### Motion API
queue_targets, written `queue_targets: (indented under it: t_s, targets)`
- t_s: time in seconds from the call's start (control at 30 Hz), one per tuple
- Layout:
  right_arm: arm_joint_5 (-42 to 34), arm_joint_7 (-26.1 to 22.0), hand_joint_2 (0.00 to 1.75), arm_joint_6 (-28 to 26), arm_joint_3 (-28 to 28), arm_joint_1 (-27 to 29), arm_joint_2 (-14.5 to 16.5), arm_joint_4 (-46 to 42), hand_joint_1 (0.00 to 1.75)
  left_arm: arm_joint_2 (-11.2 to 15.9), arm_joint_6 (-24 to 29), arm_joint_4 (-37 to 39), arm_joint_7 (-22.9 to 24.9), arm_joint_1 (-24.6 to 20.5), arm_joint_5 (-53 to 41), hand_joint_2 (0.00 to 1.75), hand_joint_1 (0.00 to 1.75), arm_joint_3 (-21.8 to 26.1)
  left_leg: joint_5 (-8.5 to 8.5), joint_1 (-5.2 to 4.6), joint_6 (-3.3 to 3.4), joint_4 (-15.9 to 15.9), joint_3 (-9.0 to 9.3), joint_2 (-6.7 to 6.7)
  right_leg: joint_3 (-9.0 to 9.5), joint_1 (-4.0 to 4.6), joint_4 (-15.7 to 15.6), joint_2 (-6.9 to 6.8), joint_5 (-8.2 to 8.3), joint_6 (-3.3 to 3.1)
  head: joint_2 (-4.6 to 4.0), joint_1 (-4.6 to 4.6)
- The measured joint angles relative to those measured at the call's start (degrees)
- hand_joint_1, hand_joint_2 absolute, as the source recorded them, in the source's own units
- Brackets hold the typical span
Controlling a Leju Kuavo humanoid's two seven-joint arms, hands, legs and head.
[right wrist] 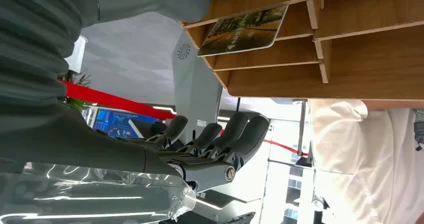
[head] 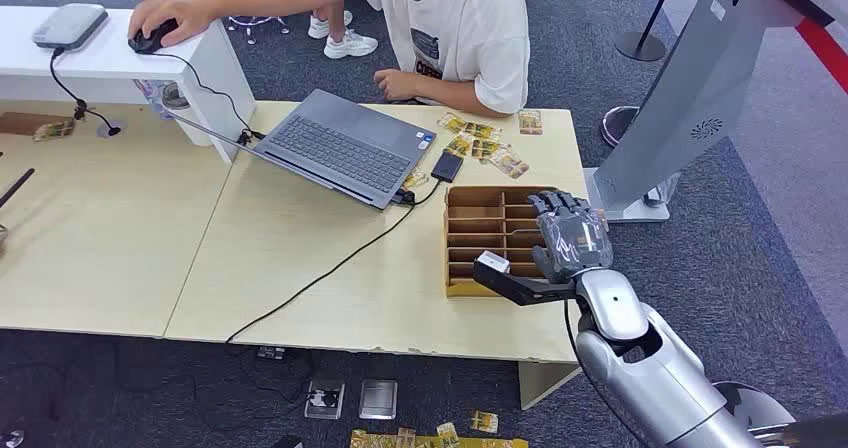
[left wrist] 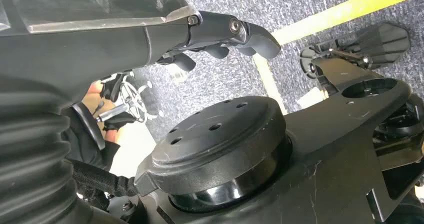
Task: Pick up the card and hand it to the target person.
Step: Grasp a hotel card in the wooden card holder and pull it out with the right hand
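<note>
We stand at the pale counter (head: pixel 300 268), where a person (head: pixel 460 28) in a white shirt sits across from us, one arm out to a mouse, so the handover will go forward over the laptop (head: pixel 345 146). Our wooden slotted rack (head: pixel 490 233) lies near the edge, within reach. Our right hand (head: pixel 565 243) hovers over it, fingers spread and holding nothing. The card (right wrist: pixel 245 30) sits in a slot. Our left hand (left wrist: pixel 220 34) hangs low; it is open and empty.

card (right wrist: pixel 243 30) – green-and-gold landscape print; wooden rack (head: pixel 480 230) – brown; person's shirt (head: pixel 470 28) – white
</note>
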Motion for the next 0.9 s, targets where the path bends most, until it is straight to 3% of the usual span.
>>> queue_targets:
  t_s: [0.43, 0.67, 0.9]
  targets:
    - [0.10, -0.34, 1.75, 0.09, -0.31, -0.09, 0.18, 1.45, 0.58, 0.00, -0.10, 0.00, -0.04, -0.01, -0.51, 1.75, 0.00, 0.00, 0.00, 0.00, 0.00, 0.00, 0.00, 0.00, 0.01, 0.00, 0.00, 0.00, 0.00, 0.00, 0.00, -0.01]
    - [0.25, -0.96, 1.75, -0.10, -0.28, -0.38, 0.92, 2.46, 0.75, 0.00, -0.36, 0.02, -0.02, -0.01, -0.51, 1.75, 0.00, 0.00, 0.00, 0.00, 0.00, 0.00, -0.01, 0.00, 0.01, 0.00, 0.00, 0.00, 0.00, 0.00, 0.00, -0.03]
    - [0.53, -1.70, 1.75, -0.42, 0.04, -1.18, 2.02, 3.55, 0.71, 0.00, -0.60, 0.02, 0.03, 0.00, -0.45, 1.75, 0.00, 0.00, 0.00, 0.00, 0.00, 0.00, -0.01, 0.00, 0.01, 0.00, 0.01, 0.00, 0.00, 0.00, 0.00, -0.01]
